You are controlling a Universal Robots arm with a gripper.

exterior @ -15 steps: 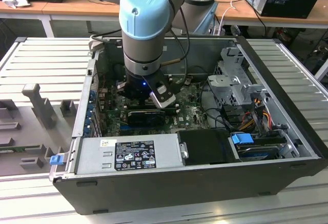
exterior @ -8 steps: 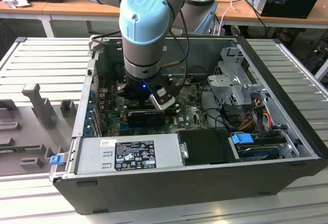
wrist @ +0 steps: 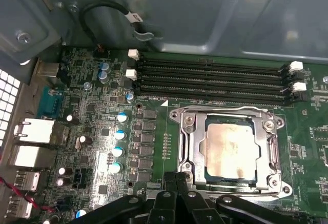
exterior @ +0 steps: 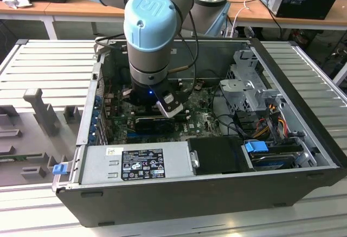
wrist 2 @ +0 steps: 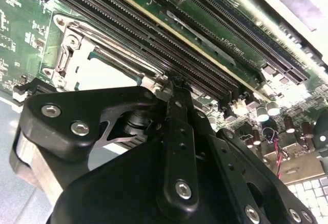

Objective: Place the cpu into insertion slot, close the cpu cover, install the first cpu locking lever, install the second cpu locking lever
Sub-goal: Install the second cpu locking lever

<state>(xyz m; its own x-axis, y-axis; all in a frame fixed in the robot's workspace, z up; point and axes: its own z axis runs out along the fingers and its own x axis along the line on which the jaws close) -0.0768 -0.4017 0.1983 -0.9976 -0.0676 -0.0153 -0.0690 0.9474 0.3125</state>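
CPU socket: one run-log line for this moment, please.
cpu seated in insertion slot | cpu cover closed over it | gripper at socket edge

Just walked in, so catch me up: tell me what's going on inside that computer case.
A robot arm reaches down into the open computer case, over the motherboard. The cpu already sits in the insertion slot, with the cpu cover closed down around it. The gripper hovers right beside the socket.
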